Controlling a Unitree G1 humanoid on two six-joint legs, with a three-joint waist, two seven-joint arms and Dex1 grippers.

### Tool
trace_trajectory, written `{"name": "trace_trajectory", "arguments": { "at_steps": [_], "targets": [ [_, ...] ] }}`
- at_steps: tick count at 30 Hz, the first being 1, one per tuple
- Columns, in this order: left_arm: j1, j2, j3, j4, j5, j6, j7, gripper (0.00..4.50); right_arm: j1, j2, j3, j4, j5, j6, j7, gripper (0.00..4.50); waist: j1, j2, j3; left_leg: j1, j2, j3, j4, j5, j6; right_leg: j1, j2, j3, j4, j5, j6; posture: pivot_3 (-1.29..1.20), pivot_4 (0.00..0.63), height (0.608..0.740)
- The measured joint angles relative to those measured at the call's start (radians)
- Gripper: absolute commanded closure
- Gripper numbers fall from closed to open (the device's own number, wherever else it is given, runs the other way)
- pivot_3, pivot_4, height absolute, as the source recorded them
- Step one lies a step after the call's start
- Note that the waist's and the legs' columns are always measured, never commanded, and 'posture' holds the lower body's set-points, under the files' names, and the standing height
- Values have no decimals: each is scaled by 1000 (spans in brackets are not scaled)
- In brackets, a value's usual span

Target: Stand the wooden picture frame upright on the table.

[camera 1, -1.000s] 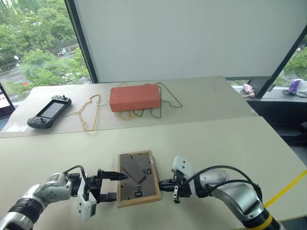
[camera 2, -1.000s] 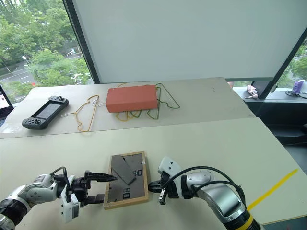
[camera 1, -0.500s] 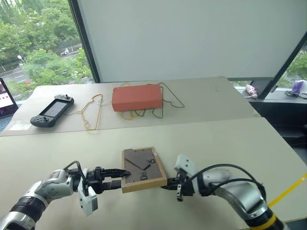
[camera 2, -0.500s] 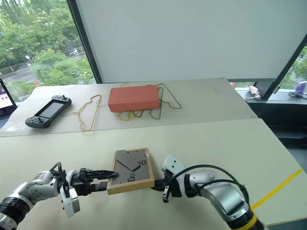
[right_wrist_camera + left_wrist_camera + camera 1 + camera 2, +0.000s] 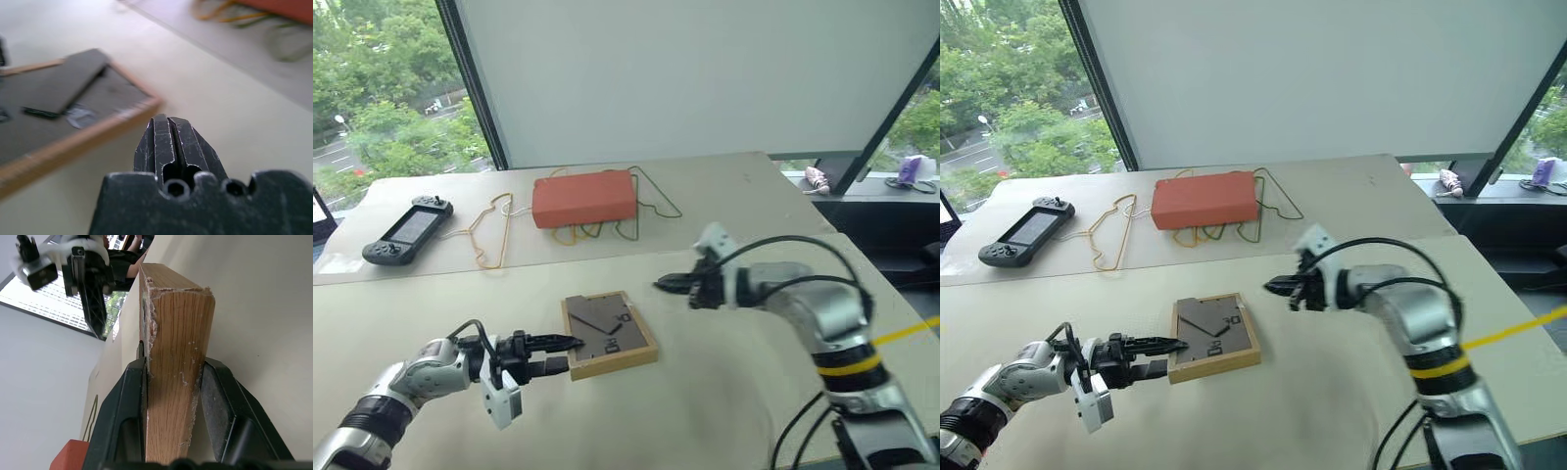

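The wooden picture frame [image 5: 607, 328] has its dark back facing up with the stand folded against it. It sits slightly tilted over the beige table [image 5: 724, 421]. My left gripper [image 5: 570, 356] is shut on the frame's left edge. In the left wrist view its fingers [image 5: 133, 401] clamp the light wood rim [image 5: 176, 357] from both sides. My right gripper [image 5: 659, 285] hovers shut above the table, just beyond the frame's far right corner and apart from it. The right wrist view looks past the closed fingertips [image 5: 166, 122] down at the frame's back [image 5: 58, 98].
On the far table lie an orange-red box [image 5: 584, 199], wire hangers [image 5: 494, 230] and a black game controller [image 5: 406, 228]. A seam separates the two tabletops. A yellow line [image 5: 920, 330] runs off the table's right edge. Bare table lies right of the frame.
My right gripper left the frame's right edge and rose up and away toward the far side. My left gripper closed on the left edge, and the frame came off flat.
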Motion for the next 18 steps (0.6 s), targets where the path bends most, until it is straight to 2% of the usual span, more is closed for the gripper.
{"name": "trace_trajectory", "arguments": {
  "at_steps": [4,8,9,10,18],
  "targets": [
    [-2,-1,4,5,18,-17,5,3349,-96,6,0,107,8,17,49,1931,0,0,0,0,0,0,0,0,0,-1,0,-2,0,0,0,0,150,740],
    [-14,-2,6,24,30,-31,9,3349,-174,22,17,145,57,107,151,709,-5,1,0,0,0,0,0,-1,2,-1,0,-2,0,0,0,0,150,740],
    [-17,-4,7,28,34,-33,10,3349,-189,27,27,157,62,120,170,251,-5,1,0,0,0,0,0,-1,2,-1,0,-2,0,0,0,0,150,740],
    [-19,-6,7,34,40,-37,13,3349,-210,33,49,179,63,138,197,35,-5,1,0,1,0,0,0,-1,2,-1,0,-2,0,0,0,0,150,740],
    [-34,-21,15,60,89,-70,34,3349,-304,153,161,427,49,222,323,35,-5,1,0,1,0,0,0,-1,1,-1,0,-2,2,0,0,0,150,740]
  ]
}}
